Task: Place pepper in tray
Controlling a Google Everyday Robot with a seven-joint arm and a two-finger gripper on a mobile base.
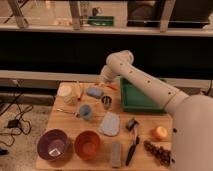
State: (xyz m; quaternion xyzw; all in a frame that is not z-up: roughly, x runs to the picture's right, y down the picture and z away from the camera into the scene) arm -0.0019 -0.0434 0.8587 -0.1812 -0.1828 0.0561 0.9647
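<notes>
The pepper (112, 86) is a small orange-red piece at the back of the table, just left of the green tray (139, 101). My gripper (104, 81) hangs down from the white arm at the back of the table, right at the pepper. The arm's wrist covers the gripper's tips, and whether they touch the pepper cannot be told. The tray stands at the back right, partly covered by my forearm; the part that shows is bare.
On the table are a purple bowl (54, 145), an orange bowl (88, 145), a round orange fruit (160, 132), dark grapes (157, 152), a blue cup (85, 111), a small metal cup (106, 101), a blue-grey sponge (94, 92), a pale bag (110, 123) and a black brush (132, 144).
</notes>
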